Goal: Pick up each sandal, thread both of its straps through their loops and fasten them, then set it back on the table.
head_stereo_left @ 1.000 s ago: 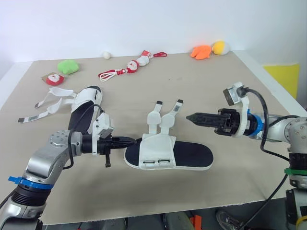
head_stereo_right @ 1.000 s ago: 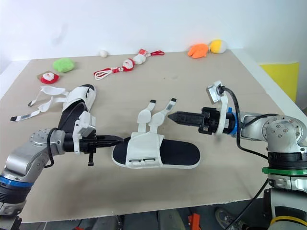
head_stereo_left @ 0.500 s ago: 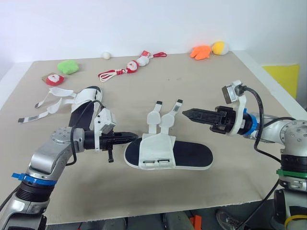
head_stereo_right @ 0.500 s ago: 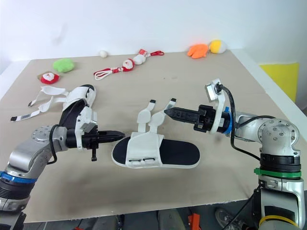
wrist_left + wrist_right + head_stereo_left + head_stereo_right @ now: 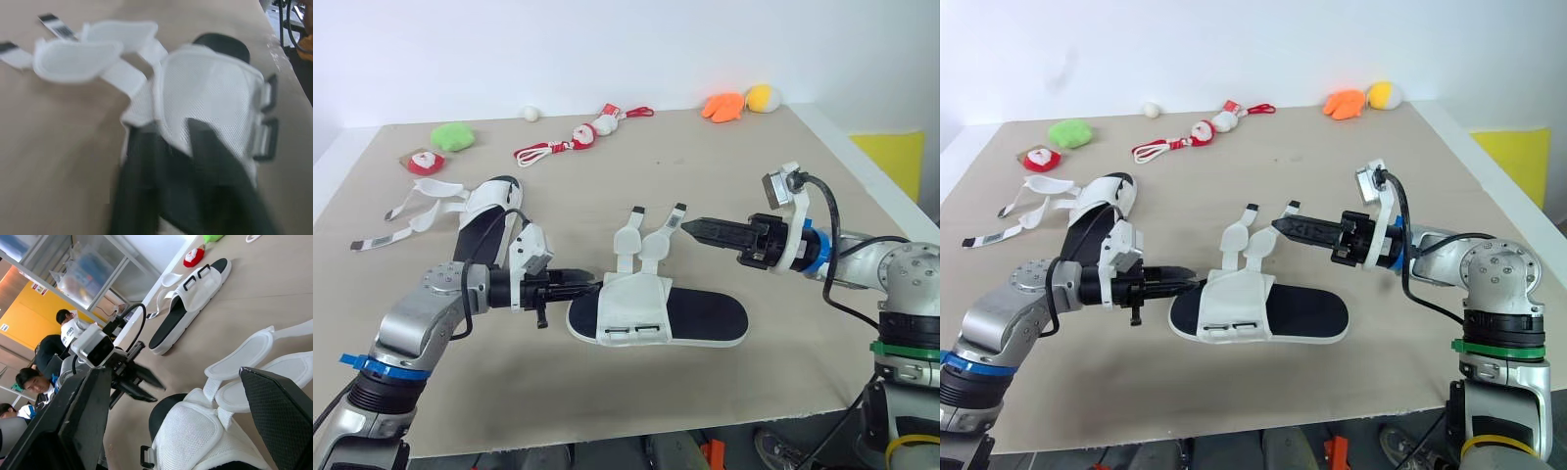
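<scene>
Right gripper spread open, left one barely open, beside the middle sandal (image 5: pixel 690 318) on the table (image 5: pixel 783 147).
At the far left lies the second sandal (image 5: pixel 487 220), its straps loose. The left gripper (image 5: pixel 590 286), fingers slightly apart, is at the middle sandal's left end. Its two straps (image 5: pixel 641 240) lie unfastened, pointing far. The right gripper (image 5: pixel 688 227), fingers wide apart, hovers just right of the strap tips.

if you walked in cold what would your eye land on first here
The white and black sandal in the middle of the table, its two straps unfastened and splayed toward the far side. The left gripper points at its left end, the right gripper at the strap tips. A second sandal lies farther left, straps loose too.
</scene>
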You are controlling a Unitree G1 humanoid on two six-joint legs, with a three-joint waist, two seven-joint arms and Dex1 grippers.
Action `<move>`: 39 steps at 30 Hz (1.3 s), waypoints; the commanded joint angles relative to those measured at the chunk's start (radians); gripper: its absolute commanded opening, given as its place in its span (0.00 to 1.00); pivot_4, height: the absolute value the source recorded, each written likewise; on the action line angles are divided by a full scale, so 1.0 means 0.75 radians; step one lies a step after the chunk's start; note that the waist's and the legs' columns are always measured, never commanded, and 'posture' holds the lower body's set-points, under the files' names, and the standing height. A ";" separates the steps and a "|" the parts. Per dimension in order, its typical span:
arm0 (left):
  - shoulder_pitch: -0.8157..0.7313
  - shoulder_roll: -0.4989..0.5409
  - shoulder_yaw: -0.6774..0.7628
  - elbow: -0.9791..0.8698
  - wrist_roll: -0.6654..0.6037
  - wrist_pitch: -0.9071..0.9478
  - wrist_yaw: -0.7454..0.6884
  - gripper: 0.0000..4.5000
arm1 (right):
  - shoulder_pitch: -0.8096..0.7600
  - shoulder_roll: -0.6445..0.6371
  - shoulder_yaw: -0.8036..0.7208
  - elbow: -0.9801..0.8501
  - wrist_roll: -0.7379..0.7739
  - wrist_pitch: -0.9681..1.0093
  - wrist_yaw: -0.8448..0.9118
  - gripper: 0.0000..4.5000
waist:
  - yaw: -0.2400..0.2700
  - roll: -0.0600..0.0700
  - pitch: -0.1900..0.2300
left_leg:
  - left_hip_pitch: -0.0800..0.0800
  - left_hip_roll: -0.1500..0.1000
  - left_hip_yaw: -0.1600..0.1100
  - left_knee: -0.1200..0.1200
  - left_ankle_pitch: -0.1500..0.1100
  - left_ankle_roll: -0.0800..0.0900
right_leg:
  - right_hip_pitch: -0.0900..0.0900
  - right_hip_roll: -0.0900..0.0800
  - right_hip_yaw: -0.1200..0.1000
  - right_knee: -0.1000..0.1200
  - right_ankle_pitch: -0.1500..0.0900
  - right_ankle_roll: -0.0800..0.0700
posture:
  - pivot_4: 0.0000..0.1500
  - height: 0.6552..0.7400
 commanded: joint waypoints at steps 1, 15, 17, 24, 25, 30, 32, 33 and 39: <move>-0.020 0.010 0.025 -0.037 -0.010 0.010 0.001 0.62 | -0.027 0.005 -0.059 -0.037 0.018 -0.005 -0.006 1.00 | 0.000 0.000 0.000 | 0.000 0.000 0.000 0.000 0.000 0.000 | 0.000 0.000 0.000 0.000 0.000 0.000 | 1.00 1.00; 0.021 0.052 -0.014 -0.089 -0.005 0.036 -0.051 0.11 | -0.068 0.030 -0.077 0.027 0.049 0.031 -0.050 1.00 | 0.000 0.000 0.000 | 0.001 0.000 0.000 0.000 0.000 0.000 | 0.000 0.000 0.000 0.003 -0.001 0.000 | 1.00 1.00; 0.035 0.064 -0.048 -0.085 0.029 0.034 -0.055 0.01 | -0.094 0.045 -0.089 0.080 0.059 0.058 -0.109 1.00 | -0.001 0.000 0.000 | 0.001 0.000 0.000 0.001 0.000 0.000 | 0.000 0.000 0.000 0.004 -0.001 0.000 | 1.00 1.00; 0.070 0.050 -0.128 -0.057 0.114 0.007 -0.039 0.01 | -0.239 0.146 -0.150 0.475 -0.032 0.145 -0.475 1.00 | -0.003 0.000 0.000 | 0.003 -0.001 0.000 0.001 0.001 0.002 | 0.000 0.000 0.001 0.006 0.000 -0.001 | 1.00 1.00; 0.072 0.042 -0.135 -0.050 0.124 0.002 -0.035 0.01 | -0.259 0.162 -0.166 0.532 -0.048 0.152 -0.519 1.00 | -0.003 0.000 0.000 | 0.003 -0.001 0.000 0.001 0.002 0.003 | 0.000 0.000 0.001 0.006 0.000 -0.002 | 1.00 1.00; 0.081 0.023 -0.157 -0.027 0.161 -0.015 -0.029 0.01 | -0.348 0.251 -0.230 0.702 -0.129 0.145 -0.631 1.00 | -0.004 0.000 0.000 | 0.003 -0.001 0.000 0.000 0.002 0.003 | 0.000 0.000 0.001 0.007 -0.001 -0.002 | 1.00 1.00; 0.079 0.014 -0.160 -0.019 0.170 -0.019 -0.027 0.01 | -0.392 0.291 -0.245 0.771 -0.166 0.129 -0.636 1.00 | -0.004 0.000 0.000 | 0.003 -0.001 0.000 0.000 0.002 0.003 | 0.000 0.000 0.001 0.007 -0.001 -0.002 | 1.00 1.00; 0.078 0.011 -0.161 -0.016 0.172 -0.021 -0.027 0.01 | -0.409 0.305 -0.243 0.799 -0.190 0.118 -0.629 1.00 | -0.004 0.000 0.000 | 0.003 -0.001 0.000 0.000 0.002 0.003 | 0.000 0.000 0.001 0.007 -0.001 -0.002 | 1.00 1.00; 0.083 0.001 -0.163 -0.012 0.188 -0.033 -0.025 0.01 | -0.508 0.355 -0.192 1.050 -0.403 -0.013 -0.477 1.00 | -0.005 0.000 0.000 | 0.004 -0.001 0.000 0.000 0.003 0.004 | 0.000 0.000 0.001 0.008 0.000 -0.001 | 1.00 1.00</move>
